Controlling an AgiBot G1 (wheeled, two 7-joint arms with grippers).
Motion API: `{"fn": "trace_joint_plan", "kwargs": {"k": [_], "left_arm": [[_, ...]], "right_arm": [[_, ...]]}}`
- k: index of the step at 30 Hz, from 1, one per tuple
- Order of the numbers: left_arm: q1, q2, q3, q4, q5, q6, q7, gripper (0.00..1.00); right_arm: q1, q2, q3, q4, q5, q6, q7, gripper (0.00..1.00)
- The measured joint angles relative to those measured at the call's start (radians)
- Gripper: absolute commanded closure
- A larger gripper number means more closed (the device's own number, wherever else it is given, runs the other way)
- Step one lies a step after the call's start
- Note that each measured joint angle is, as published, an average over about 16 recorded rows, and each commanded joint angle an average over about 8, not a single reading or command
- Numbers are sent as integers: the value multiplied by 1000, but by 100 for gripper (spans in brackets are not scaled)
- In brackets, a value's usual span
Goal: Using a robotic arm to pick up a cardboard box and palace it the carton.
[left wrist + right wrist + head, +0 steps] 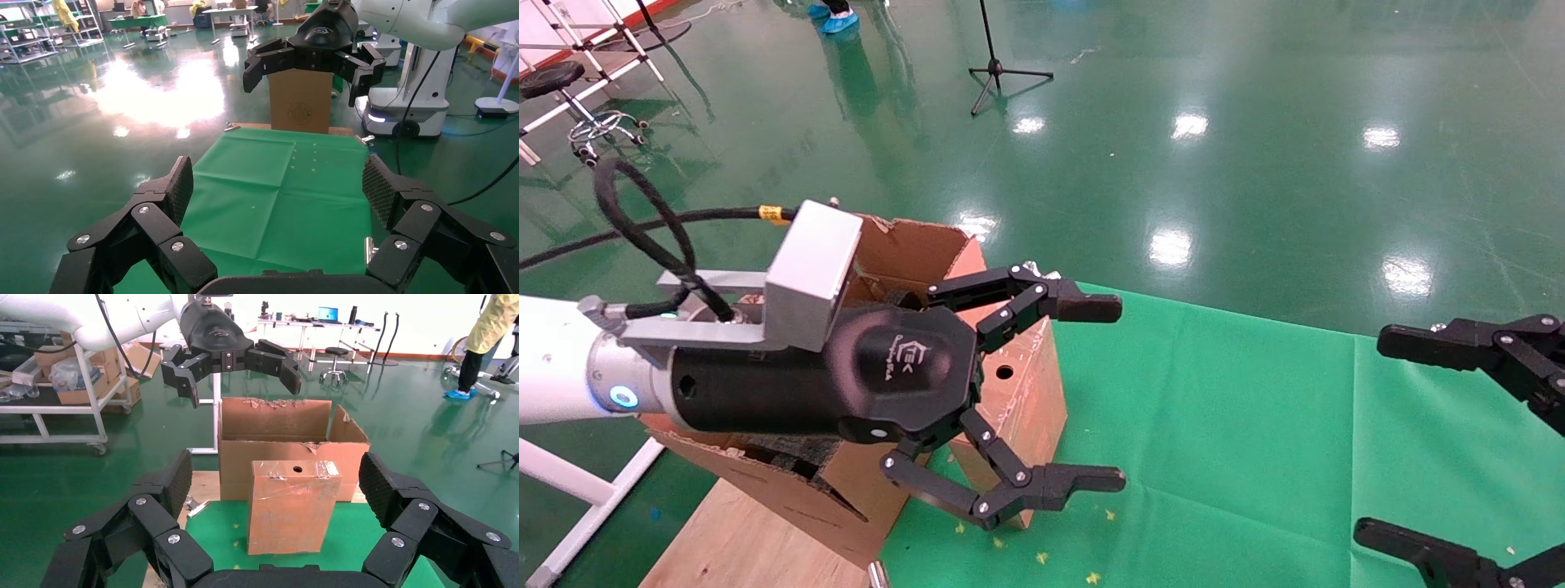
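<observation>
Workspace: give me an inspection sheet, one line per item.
Surface: green cloth over a table, with a bare wooden board at its left end.
Job's things: cardboard box stands upright on the cloth, taped, one round hole near its top; carton stands just left of it, flaps up, torn edges.
Clutter: small yellow specks on the cloth.
Grippers: left gripper open, above the cardboard box, holding nothing; right gripper open over the cloth's right side.
Cables: black cable loops off the left wrist.
Surroundings: shiny green floor, stool, tripod stand, person in yellow coat.
</observation>
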Motion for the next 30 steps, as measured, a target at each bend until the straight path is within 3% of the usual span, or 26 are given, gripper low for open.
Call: {"fn": "trace_joint_plan", "kwargs": {"k": [13, 15, 21, 23, 30], "left_arm": [[0, -1, 0, -1, 3, -1, 1, 0], [-2, -4, 2, -3, 12, -4, 2, 0], [-14, -16, 16, -18, 77, -38, -11, 0], [-20, -19, 22, -22, 101, -55, -20, 0], [-42, -28, 43, -34, 183, -125, -58, 0]], "right_arm": [[0, 0, 0, 0, 0, 0, 0, 3], [0, 0, 0, 0, 0, 0, 0, 20], [0, 0, 0, 0, 0, 0, 0, 92], [0, 0, 0, 0, 0, 0, 0, 100], [0, 0, 0, 0, 0, 0, 0, 100]]}}
